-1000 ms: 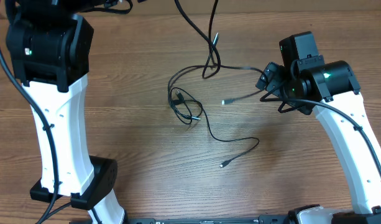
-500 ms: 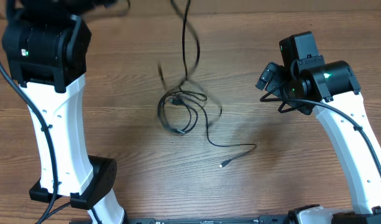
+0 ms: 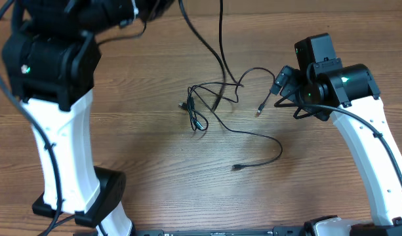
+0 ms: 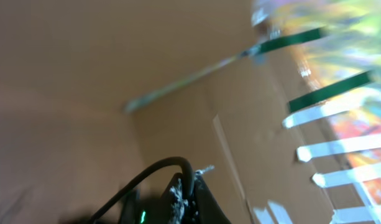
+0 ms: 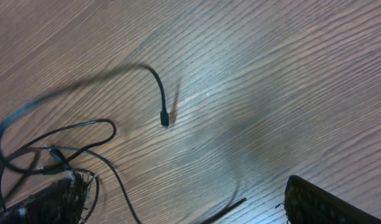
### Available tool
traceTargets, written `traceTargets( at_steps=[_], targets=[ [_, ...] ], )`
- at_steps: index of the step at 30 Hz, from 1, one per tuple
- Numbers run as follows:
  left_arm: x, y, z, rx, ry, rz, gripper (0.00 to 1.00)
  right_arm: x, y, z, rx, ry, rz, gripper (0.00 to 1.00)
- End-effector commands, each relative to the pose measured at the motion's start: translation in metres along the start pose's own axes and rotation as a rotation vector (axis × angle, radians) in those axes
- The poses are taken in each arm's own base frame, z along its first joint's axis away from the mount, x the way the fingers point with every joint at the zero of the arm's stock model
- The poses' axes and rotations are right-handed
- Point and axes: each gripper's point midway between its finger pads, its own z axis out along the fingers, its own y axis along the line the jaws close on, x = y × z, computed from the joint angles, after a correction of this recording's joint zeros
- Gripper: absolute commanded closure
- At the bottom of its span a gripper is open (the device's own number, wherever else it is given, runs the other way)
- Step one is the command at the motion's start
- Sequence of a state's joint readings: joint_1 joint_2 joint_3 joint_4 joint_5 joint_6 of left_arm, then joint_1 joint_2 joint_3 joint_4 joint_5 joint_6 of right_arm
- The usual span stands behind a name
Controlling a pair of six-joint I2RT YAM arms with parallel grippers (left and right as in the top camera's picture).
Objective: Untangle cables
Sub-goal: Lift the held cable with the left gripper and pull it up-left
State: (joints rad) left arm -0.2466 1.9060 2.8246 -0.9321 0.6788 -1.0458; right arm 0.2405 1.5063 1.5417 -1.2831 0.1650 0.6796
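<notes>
The left tool (image 4: 189,188) is clamped shut and raised high. Two strands of the cables (image 3: 220,39) climb toward it out of the top of the overhead view, so it appears to hold them. The right tool (image 3: 281,84) gapes fully open and empty, with a plug (image 3: 260,112) just beside it. In the last second the knot (image 3: 204,108) swung left and came back, and the tail end (image 3: 237,168) stayed about where it was on the surface (image 3: 155,177). The lifting seems to shake strands loose, but the knot is not yet undone.
</notes>
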Motion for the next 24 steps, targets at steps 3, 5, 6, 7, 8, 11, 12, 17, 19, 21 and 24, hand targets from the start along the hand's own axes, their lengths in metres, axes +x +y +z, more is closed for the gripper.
traceTargets(
  at_steps=[3, 5, 6, 7, 8, 11, 12, 17, 19, 21, 24],
  targets=[
    [-0.019, -0.121, -0.043, 0.430, -0.078, 0.141, 0.96, -0.004, -0.002, -0.002, 0.006, -0.020, -0.002, 0.00],
    [-0.022, -0.157, -0.068, 0.573, -0.095, 0.110, 0.96, -0.004, -0.002, -0.002, 0.006, -0.020, -0.001, 0.00],
    [-0.024, -0.166, -0.077, 0.608, -0.098, 0.094, 0.96, -0.004, -0.002, -0.002, 0.006, -0.020, -0.002, 0.00],
    [-0.027, -0.171, -0.087, 0.629, -0.108, 0.088, 0.96, -0.003, -0.002, -0.002, 0.006, -0.020, -0.002, 0.00],
    [-0.031, -0.173, -0.095, 0.630, -0.130, 0.103, 0.96, -0.004, -0.002, -0.002, 0.006, -0.020, -0.002, 0.00],
    [-0.050, -0.160, -0.110, 0.550, -0.207, 0.148, 0.96, -0.004, -0.002, -0.002, 0.006, -0.020, -0.002, 0.00],
    [-0.060, -0.148, -0.114, 0.497, -0.234, 0.126, 0.96, -0.004, -0.002, -0.002, 0.006, -0.020, -0.002, 0.00],
    [-0.103, -0.116, -0.138, 0.408, -0.362, -0.100, 0.96, -0.004, -0.002, -0.002, 0.006, -0.020, -0.002, 0.00],
    [-0.113, -0.124, -0.150, 0.465, -0.405, -0.170, 0.96, -0.003, -0.002, -0.002, 0.007, -0.020, -0.002, 0.00],
    [-0.122, -0.135, -0.162, 0.535, -0.455, -0.205, 0.96, -0.004, -0.002, -0.002, 0.006, -0.020, -0.002, 0.00],
    [-0.129, -0.139, -0.169, 0.599, -0.475, -0.327, 0.96, -0.004, -0.002, -0.002, 0.006, -0.020, -0.002, 0.00]
  ],
)
